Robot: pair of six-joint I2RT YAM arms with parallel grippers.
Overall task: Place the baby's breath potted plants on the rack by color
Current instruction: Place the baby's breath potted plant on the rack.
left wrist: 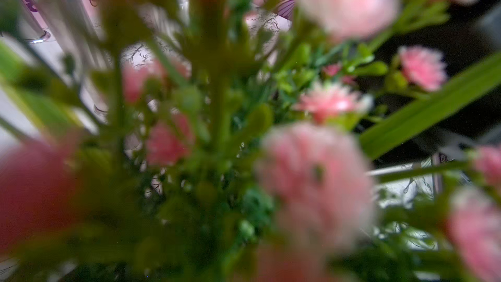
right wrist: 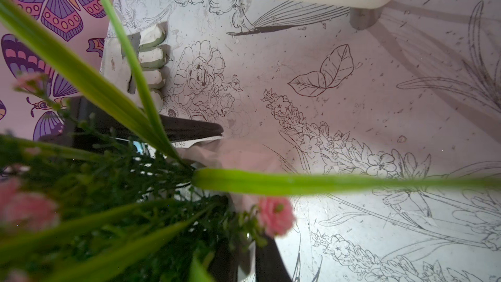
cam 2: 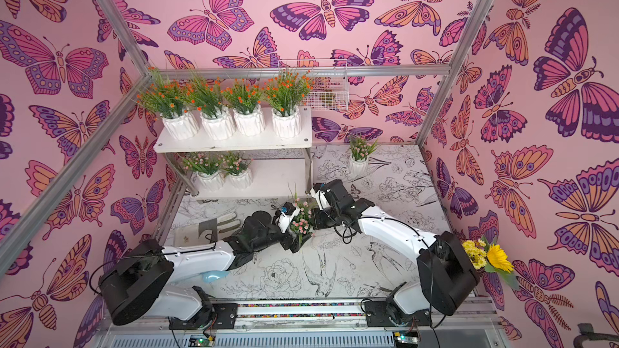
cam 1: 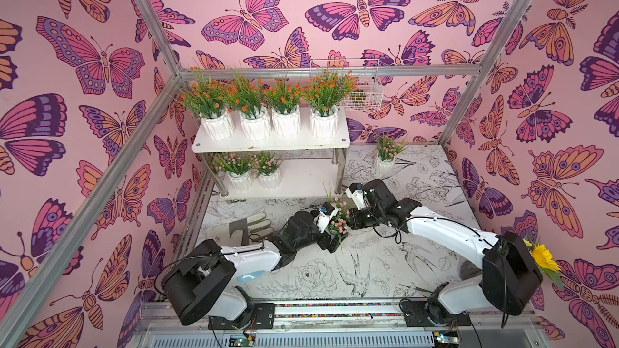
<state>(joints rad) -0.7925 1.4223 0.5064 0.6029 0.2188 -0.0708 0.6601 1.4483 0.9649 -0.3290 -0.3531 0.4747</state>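
While the right gripper (cam 1: pixel 351 221) pinches a green-sprigged pink-flowered potted plant (cam 1: pixel 339 219), the left gripper (cam 1: pixel 335 237) gapes wide around it.

Four orange-flowered pots (cam 1: pixel 254 123) are filling the rack's (cam 1: pixel 268 144) top shelf. On its lower shelf two pink pots (cam 1: pixel 239 180) are taking up the left half, while the right half is lying bare. At frame centre the left arm (cam 1: pixel 254 257), right arm (cam 1: pixel 445 229) and a pink plant (cam 1: pixel 339 220) are crowding the table (cam 1: pixel 418 272), a glove (cam 1: pixel 256 222) lying just left.
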